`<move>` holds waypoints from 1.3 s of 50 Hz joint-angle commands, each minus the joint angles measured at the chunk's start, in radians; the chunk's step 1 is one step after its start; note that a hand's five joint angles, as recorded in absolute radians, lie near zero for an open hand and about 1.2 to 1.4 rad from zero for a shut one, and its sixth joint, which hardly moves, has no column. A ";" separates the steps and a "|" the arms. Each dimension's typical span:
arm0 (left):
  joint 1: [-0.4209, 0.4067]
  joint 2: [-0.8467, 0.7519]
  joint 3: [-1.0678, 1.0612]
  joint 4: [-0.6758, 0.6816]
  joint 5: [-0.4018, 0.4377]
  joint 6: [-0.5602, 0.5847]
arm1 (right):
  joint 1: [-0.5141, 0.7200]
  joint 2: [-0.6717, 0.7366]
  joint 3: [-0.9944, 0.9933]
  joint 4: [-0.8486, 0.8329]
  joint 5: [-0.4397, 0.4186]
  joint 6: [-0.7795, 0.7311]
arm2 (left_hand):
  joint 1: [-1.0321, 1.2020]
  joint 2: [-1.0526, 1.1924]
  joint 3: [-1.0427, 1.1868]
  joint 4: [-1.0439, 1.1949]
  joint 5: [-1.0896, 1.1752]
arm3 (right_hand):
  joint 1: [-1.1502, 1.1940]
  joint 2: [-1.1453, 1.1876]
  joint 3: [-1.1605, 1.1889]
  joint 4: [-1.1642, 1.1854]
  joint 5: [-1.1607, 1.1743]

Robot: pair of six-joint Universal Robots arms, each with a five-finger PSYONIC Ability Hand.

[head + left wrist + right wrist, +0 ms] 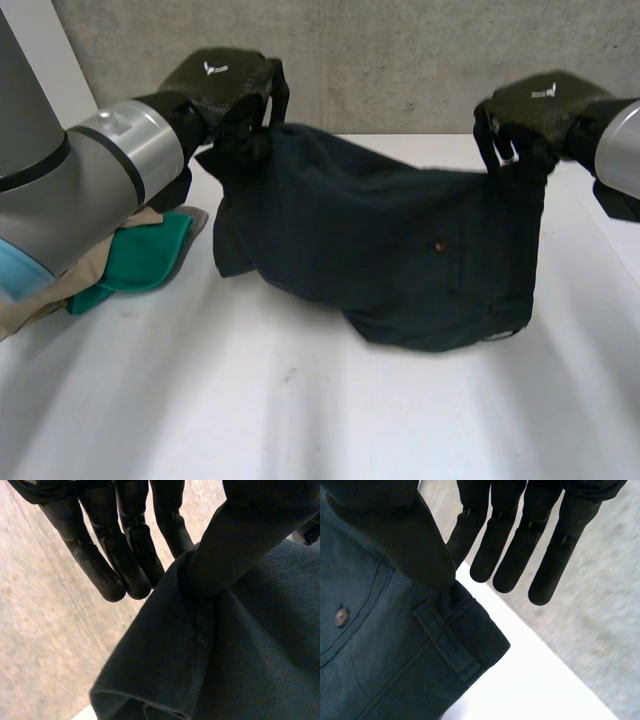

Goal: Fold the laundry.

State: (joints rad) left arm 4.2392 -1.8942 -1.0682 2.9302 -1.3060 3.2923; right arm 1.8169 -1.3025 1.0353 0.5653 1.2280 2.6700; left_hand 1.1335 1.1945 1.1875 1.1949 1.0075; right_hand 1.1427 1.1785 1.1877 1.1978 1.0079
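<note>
I have the dark garment point(380, 250) hanging between both hands, lifted at its top edge while its lower part sags above the white table point(300, 430). My left hand point(225, 85) grips one upper corner: in its wrist view the thumb point(235, 545) presses the cloth against the straight fingers point(100, 565). My right hand point(545, 105) pinches the other upper corner the same way, thumb down on the waistband just beside a belt loop point(447, 642). A small brown button point(341, 616) sits on the cloth further in from that thumb.

Each hand carries a small white mark on its back, one on the left point(213, 68) and one on the right point(543, 92), too small for me to read. Under my left arm lie a green cloth point(150, 255) and a beige cloth point(40, 300).
</note>
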 commanded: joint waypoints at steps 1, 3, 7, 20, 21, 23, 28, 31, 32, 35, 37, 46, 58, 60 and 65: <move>0.019 -0.146 -0.015 -0.028 0.013 0.001 | 0.018 0.097 0.011 0.081 -0.002 -0.102 | 0.263 0.202 0.209 0.201 0.214 | 0.254 0.218 0.209 0.198 0.214; 0.022 -0.221 0.038 -0.010 0.004 0.018 | 0.034 0.147 -0.001 0.003 0.016 -0.093 | 0.263 0.202 0.209 0.201 0.214 | 0.254 0.218 0.209 0.198 0.214; 0.041 -0.322 0.208 0.094 -0.047 0.049 | 0.059 0.218 -0.067 -0.241 0.076 -0.007 | 0.263 0.202 0.209 0.201 0.214 | 0.254 0.218 0.209 0.198 0.214; 0.031 -0.240 0.481 0.484 -0.073 -0.201 | 0.110 0.103 -0.227 -0.688 0.262 0.355 | 0.263 0.202 0.209 0.201 0.214 | 0.254 0.218 0.209 0.198 0.214; 0.019 -0.224 0.424 0.469 -0.037 -0.215 | 0.111 0.101 -0.190 -0.645 0.222 0.353 | 0.263 0.202 0.209 0.201 0.214 | 0.254 0.218 0.209 0.198 0.214; 0.011 -0.214 0.348 0.457 -0.001 -0.209 | 0.114 0.100 -0.149 -0.611 0.177 0.346 | 0.263 0.202 0.209 0.201 0.214 | 0.254 0.218 0.209 0.198 0.214; 0.010 -0.152 0.085 0.478 0.062 -0.131 | 0.113 0.114 -0.032 -0.567 0.084 0.321 | 0.263 0.202 0.209 0.201 0.214 | -0.250 -0.286 -0.295 -0.305 -0.290; 0.013 -0.117 -0.059 0.549 0.063 -0.062 | 0.111 0.138 0.017 -0.548 0.079 0.307 | 0.263 0.202 0.209 0.201 0.214 | -0.354 -0.390 -0.399 -0.410 -0.394; 0.014 -0.111 -0.090 0.564 0.062 -0.045 | 0.111 0.146 0.023 -0.541 0.080 0.306 | 0.263 0.202 0.209 0.201 0.214 | -0.366 -0.402 -0.411 -0.421 -0.406; 0.030 -0.074 -0.174 0.610 0.059 -0.007 | 0.116 0.184 0.025 -0.493 0.088 0.307 | 0.263 0.202 0.209 0.201 0.214 | -0.527 -0.563 -0.572 -0.582 -0.567; 0.045 -0.046 -0.202 0.612 0.053 0.003 | 0.119 0.222 0.005 -0.449 0.096 0.312 | 0.263 0.202 0.209 0.201 0.214 | -0.566 -0.602 -0.611 -0.621 -0.606; 0.082 0.033 -0.217 0.498 0.028 0.001 | 0.180 0.433 -0.173 -0.262 0.139 0.522 | 0.263 0.202 0.209 0.201 0.214 | -0.631 -0.666 -0.675 -0.686 -0.670; 0.080 0.115 -0.223 0.379 0.025 0.007 | 0.337 0.687 -0.386 -0.294 0.157 0.791 | 0.263 0.202 0.209 0.201 0.214 | -0.616 -0.652 -0.661 -0.671 -0.656; 0.077 0.121 -0.223 0.366 0.025 0.009 | 0.352 0.718 -0.418 -0.323 0.174 0.804 | 0.263 0.202 0.209 0.201 0.214 | -0.613 -0.649 -0.658 -0.668 -0.653; 0.068 0.132 -0.222 0.337 0.013 0.009 | 0.415 0.837 -0.552 -0.401 0.220 0.807 | 0.263 0.202 0.209 0.201 0.214 | -0.604 -0.640 -0.649 -0.659 -0.644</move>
State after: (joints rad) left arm 4.3174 -1.7731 -1.2914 3.2965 -1.2829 3.3006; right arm 2.1725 -0.5750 0.6060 0.2412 1.4046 3.4703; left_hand 1.1550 1.1975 1.1906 1.1959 1.0075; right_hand 0.5042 0.4926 0.5019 0.4933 0.2907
